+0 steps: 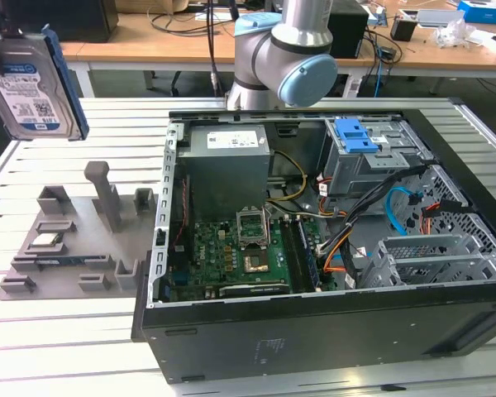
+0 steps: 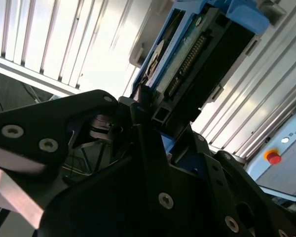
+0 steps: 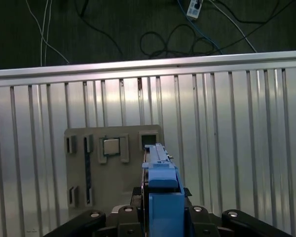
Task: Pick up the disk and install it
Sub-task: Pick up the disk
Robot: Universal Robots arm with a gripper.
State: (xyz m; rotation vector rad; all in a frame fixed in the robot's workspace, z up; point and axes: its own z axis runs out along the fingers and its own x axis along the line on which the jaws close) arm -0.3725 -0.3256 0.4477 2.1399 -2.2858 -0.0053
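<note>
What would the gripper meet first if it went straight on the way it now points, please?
Most likely the grey fixture plate on the slatted table: in the first wrist view the gripper, shut on the disk, points towards it. The disk's end would touch first; depth is unclear.

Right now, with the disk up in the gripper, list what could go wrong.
The gripper holds the hard drive in the air above the grey fixture plate; a slip would likely drop it there. Loose cables crowd the drive bay in the open computer case and might snag the drive.
</note>
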